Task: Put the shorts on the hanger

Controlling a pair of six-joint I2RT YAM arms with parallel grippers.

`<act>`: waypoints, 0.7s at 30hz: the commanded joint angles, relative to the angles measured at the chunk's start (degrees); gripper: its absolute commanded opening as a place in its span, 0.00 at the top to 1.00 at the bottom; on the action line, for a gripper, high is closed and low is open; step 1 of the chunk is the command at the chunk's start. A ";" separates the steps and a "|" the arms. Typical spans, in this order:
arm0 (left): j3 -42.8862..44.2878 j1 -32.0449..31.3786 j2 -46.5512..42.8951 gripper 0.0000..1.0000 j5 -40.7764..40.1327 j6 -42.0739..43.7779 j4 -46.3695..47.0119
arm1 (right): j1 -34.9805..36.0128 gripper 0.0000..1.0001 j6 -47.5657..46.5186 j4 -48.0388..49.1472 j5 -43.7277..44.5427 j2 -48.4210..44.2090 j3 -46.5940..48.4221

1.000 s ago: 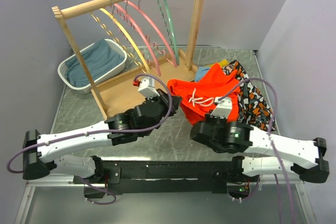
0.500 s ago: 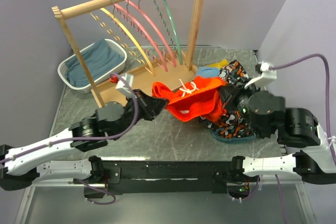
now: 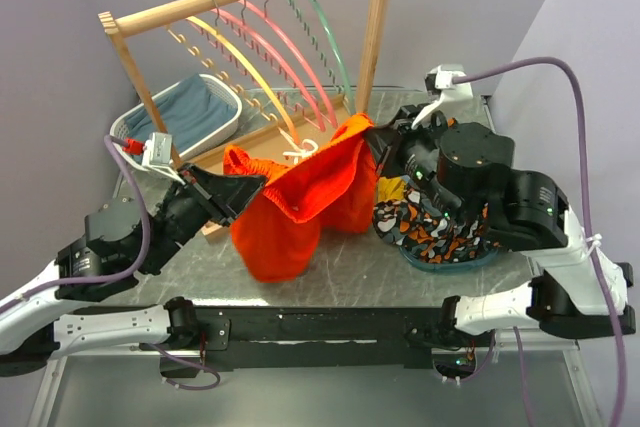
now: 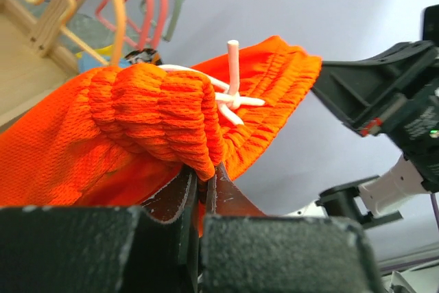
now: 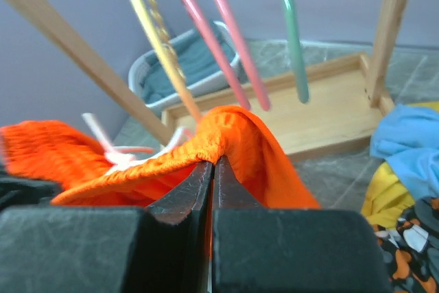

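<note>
Nearest the arm bases, the shorts [image 3: 290, 212] hang spread between the 2 pincers. They are lifted over the grey bench [image 3: 340, 267] with their legs drooping toward it; I cannot tell whether the hem touches.

The left pincer [image 3: 240, 187] is clenched on the left end of the gathered waistband. In the left wrist view its 2 fingers meet on a fold of orange fabric just under the bunched elastic, and the white drawstring [image 4: 232, 94] is knotted just beyond.

The right pincer [image 3: 372, 144] is clenched on the other end, higher and farther back, so the waistband slants up toward it. In the right wrist view its fingers press together on the fabric ridge, which arches over the tips.

Just below the right pincer, a black, orange and white patterned garment [image 3: 435, 232] lies heaped on the bench.

Beyond the shorts stands the wooden rack [image 3: 377, 37]. The mint-green hanger [image 3: 335, 42] hangs rightmost from its rail, above and behind the waistband and apart from it. Beside it hang 2 pink hangers [image 3: 276, 47] and a yellow hanger [image 3: 250, 67]. Far left, a white basket [image 3: 228, 125] holds a blue cloth [image 3: 185, 117].
</note>
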 commanded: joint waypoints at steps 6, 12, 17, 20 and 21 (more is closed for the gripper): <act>-16.72 -0.01 -2.56 0.98 -8.74 -10.75 -7.71 | -23.28 1.00 9.63 16.66 -25.20 -18.00 -45.06; -30.70 0.08 1.03 0.92 -12.25 -22.44 -3.67 | -25.94 1.00 12.80 22.82 -28.04 -12.84 -60.04; -36.42 0.60 5.95 0.74 -14.46 -28.00 -0.68 | -27.09 1.00 12.45 21.85 -24.77 -5.54 -59.25; -37.66 1.22 7.89 0.59 -14.55 -27.92 1.17 | -27.26 1.00 12.19 22.12 -24.42 -4.57 -58.73; -37.57 1.39 8.50 0.56 -14.55 -27.92 1.17 | -27.26 1.00 12.10 21.86 -24.16 -4.21 -58.38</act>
